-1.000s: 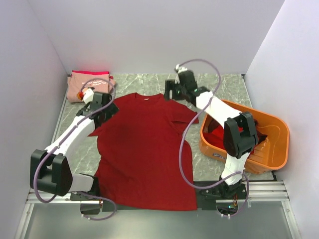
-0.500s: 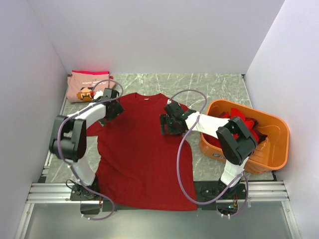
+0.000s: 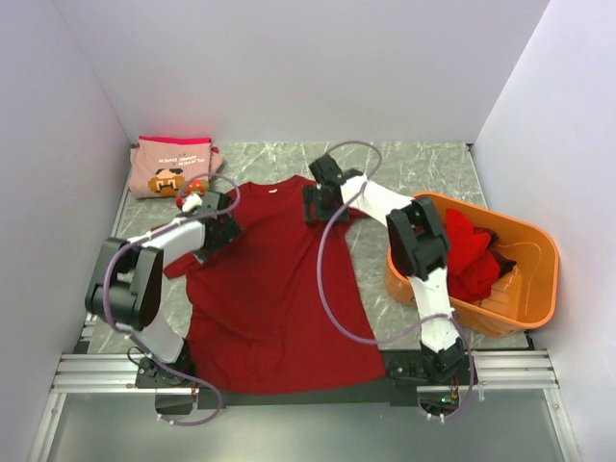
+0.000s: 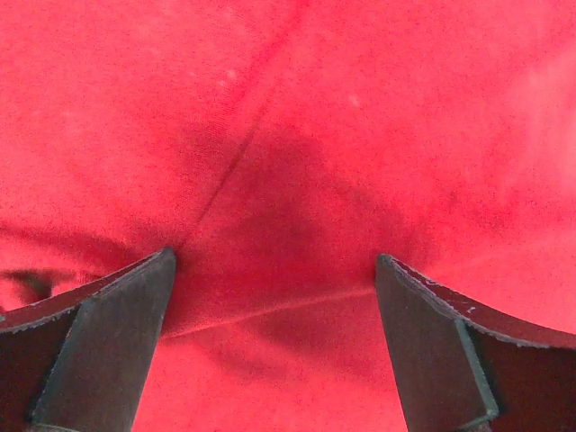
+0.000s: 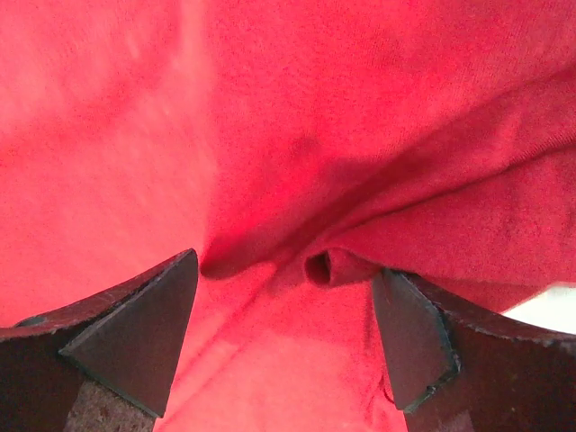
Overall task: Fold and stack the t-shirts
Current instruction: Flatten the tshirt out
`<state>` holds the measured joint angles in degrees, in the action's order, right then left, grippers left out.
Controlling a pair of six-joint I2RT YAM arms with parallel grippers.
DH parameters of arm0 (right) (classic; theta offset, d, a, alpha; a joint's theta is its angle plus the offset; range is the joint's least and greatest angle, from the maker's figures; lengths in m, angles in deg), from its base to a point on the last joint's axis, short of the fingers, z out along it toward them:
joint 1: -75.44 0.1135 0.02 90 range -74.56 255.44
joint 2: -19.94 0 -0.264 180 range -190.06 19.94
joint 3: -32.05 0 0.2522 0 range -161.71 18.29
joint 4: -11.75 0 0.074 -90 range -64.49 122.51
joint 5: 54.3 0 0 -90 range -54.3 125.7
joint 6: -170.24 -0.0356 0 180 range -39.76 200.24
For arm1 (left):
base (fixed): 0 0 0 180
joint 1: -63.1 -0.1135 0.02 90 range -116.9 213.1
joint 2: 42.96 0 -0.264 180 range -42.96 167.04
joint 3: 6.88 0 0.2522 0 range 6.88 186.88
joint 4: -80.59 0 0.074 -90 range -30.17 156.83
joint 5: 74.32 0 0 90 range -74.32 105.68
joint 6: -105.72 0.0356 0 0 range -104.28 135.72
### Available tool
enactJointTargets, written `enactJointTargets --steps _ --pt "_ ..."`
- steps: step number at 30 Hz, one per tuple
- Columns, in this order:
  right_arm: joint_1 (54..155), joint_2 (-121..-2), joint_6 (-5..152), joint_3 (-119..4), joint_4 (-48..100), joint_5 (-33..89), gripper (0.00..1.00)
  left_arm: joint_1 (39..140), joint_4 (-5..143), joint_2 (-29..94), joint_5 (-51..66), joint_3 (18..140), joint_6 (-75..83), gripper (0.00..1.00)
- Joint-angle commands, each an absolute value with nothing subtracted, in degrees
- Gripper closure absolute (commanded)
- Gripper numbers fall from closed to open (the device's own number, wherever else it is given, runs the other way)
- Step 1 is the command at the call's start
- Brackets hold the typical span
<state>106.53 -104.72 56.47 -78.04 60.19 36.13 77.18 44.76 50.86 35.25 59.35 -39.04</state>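
Red shirt: you have one dark red t-shirt (image 3: 274,289) spread on the table (image 3: 423,164); its collar points to the far wall and its hem lies at the near edge between the arm bases.
Left pincer: your left gripper (image 3: 219,231) is over the shirt's left shoulder, beside the sleeve; the jaws stand wide apart; the left fingers (image 4: 99,346) frame flat cloth, with a seam (image 4: 225,180) slanting down into the gap; nothing is pinched.
Right pincer: your right gripper (image 3: 315,204) is over the shirt's right shoulder, just beside the collar; the jaws are wide here too; between the right fingers (image 5: 409,337) the cloth is rucked into a small pucker (image 5: 326,266), nearer the right-hand finger; the cloth is not clamped; whether the tips press on it, you cannot tell.
Pink shirt: the pink t-shirt (image 3: 173,166) lies folded in the far left corner, face print up, just beyond the left gripper.
Tub: the orange tub (image 3: 529,294) stands on the right of the table, well apart from both pincers; more red shirts (image 3: 472,252) are heaped inside it.
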Motion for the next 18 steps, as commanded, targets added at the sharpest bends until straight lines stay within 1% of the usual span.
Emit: enactJointTargets --steps 1,3,4,5,6,7,8,9,10,12,14,16,18 --pt "105.76 -114.75 61.51 -95.88 65.66 31.33 0.16 84.5 35.99 48.99 30.53 53.03 -48.15 0.01" --pt "105.76 -119.78 62.4 -104.89 68.56 28.42 0.16 88.56 32.22 47.22 30.88 51.19 -52.19 0.0" --pt "105.85 -124.24 62.92 -109.11 68.75 26.84 0.16 92.5 31.59 45.39 30.45 50.48 -54.83 0.01" --pt "105.76 -126.2 62.58 -116.11 68.58 23.87 0.16 94.37 30.45 44.67 29.84 49.87 -56.59 0.01" --pt "105.76 -127.7 62.4 -118.79 67.27 21.84 0.17 96.12 29.13 44.14 28.87 49.34 -58.79 0.01" --pt "105.76 -129.1 61.88 -120.38 65.6 20.16 0.17 100.14 27.47 43.27 28.17 49.16 -61.24 0.01" --pt "105.76 -128.94 61.17 -120.23 63.24 17.28 0.17 102.19 26.49 42.91 27.73 49.25 -62.66 0.01" --pt "105.67 -128.25 60.56 -119.09 57.91 16.03 0.16 104.29 25.35 42.56 27.55 50.03 -64.24 0.0" --pt "105.76 -126.06 59.77 -117.69 55.16 14.62 0.16 108.49 23.6 41.77 27.81 50.91 -66.08 0.01" --pt "105.85 -123.68 59.59 -114.69 50.58 11.54 0.16 111.77 21.23 41.24 28.77 54.49 -67.33 0.0" --pt "106.02 -120.87 61.86 -116.87 51.51 10.92 0.16 114.42 17.71 40.27 31.31 57.49 -67.16 0.01" --pt "105.94 -117.46 65.62 -119.16 58.79 11.53 0.16 114.86 15.6 38.52 33.86 61.54 -66.2 0.01" --pt "106.02 -112.97 67.93 -115.68 63.28 13.97 0.16 114.78 12.61 37.2 39.92 64.52 -66.19 0.01"
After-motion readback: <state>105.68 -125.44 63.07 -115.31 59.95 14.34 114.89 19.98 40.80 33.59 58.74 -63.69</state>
